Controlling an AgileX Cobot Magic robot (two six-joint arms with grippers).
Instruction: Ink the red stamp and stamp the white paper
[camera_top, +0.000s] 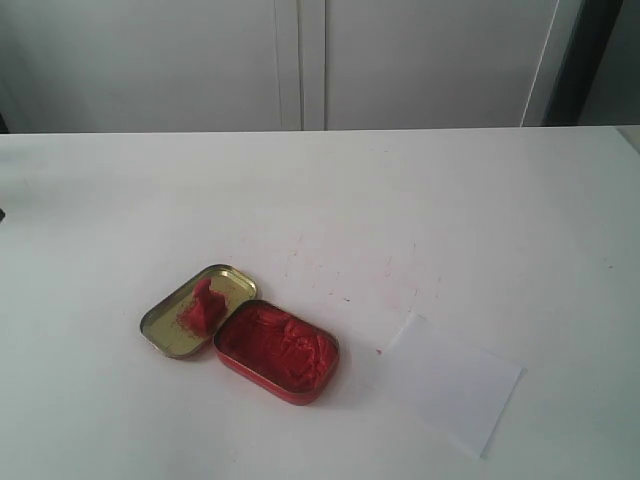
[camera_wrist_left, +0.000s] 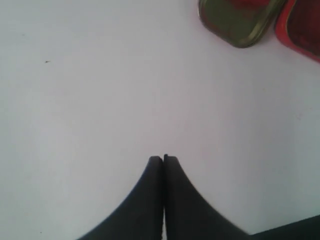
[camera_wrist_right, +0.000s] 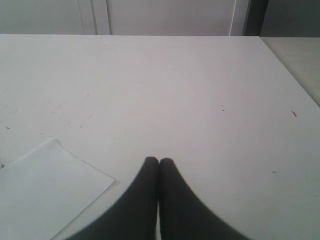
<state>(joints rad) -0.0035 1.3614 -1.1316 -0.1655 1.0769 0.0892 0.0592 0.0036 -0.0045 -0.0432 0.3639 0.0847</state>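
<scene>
Exterior view: white worktop (camera_top: 400, 200) fills most of the frame, with faint reddish marks mid-surface and pale cabinet fronts behind. Only small dark slivers of the left arm show at the left edge of this view. Left wrist view has the left gripper (camera_wrist_left: 164, 159) with its fingers pressed together and nothing between them, hanging over bare worktop with the tins off ahead near the frame edge. Right wrist view has the right gripper (camera_wrist_right: 159, 161) likewise closed up and empty, over bare worktop, with a corner of the white paper (camera_wrist_right: 45, 192) near it. The white paper (camera_top: 452, 380) lies flat on the right side of the exterior view, turned at an angle, apart from the tins; no imprint can be made out on it. It probably lies flat and unobstructed so a stamp can press straight down. The red ink tin (camera_top: 278, 350) sits left of the paper, open, paste rough and exposed, likely so the stamp can be dabbed directly. The gold lid (camera_top: 170, 335) lies face up, touching the tin's far-left side; it also shows in the left wrist view (camera_wrist_left: 225, 27) next to the tin's edge (camera_wrist_left: 305, 30). The red stamp (camera_top: 204, 303) appears to rest inside the lid, amid a red smear and hard to separate from it; parking it there likely keeps ink off the worktop. Judged stage: nothing grasped, inking not yet begun; the left gripper looks nearer to the stamp.
</scene>
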